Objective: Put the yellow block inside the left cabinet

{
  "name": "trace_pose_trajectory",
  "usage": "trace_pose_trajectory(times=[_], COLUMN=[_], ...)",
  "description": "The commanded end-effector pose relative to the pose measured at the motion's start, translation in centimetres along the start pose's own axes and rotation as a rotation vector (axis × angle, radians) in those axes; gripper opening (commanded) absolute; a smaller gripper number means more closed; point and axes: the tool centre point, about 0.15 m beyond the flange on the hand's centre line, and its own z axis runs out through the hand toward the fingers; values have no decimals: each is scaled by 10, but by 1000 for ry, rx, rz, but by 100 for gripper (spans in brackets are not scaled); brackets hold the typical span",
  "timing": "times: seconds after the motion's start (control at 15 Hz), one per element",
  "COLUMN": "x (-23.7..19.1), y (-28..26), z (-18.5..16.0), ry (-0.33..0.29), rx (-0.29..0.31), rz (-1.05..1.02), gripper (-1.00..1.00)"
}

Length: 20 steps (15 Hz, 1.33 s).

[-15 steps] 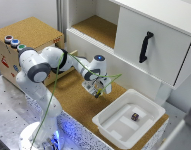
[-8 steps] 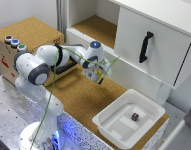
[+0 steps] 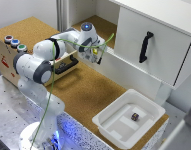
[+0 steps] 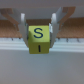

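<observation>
1. The gripper [image 4: 38, 31] is clamped on the yellow block [image 4: 38, 38], one finger pressed against each of its side faces; the block's visible face bears a black letter S.
2. In the exterior view the block [image 3: 95, 50] shows only as a small yellow spot at the gripper [image 3: 96, 52], held in the air just in front of the left cabinet [image 3: 97, 24], at its open front edge.
3. The left cabinet's cork-brown floor lies beyond the gripper, with white walls on either side.
4. The white door [image 3: 152, 42] with its black handle [image 3: 145, 46] stands beside the left cabinet, on the exterior view's right.
5. A white tray [image 3: 111, 127] sits on the cork counter, well apart from the left cabinet, holding a small dark brown block [image 3: 135, 116].
6. A cork box [image 3: 7, 60] with coloured buttons [image 3: 15, 43] stands close beside the left cabinet, behind the arm.
</observation>
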Motion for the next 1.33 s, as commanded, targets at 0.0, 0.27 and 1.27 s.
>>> trace_pose_trajectory(times=[0.0,0.27,1.27], x=[73,91,76], y=[6,25,-5], z=[37,62,33], ry=[-17,-45,-19], rx=[26,-3,16], rz=[22,62,80], gripper=[-100,-100,100])
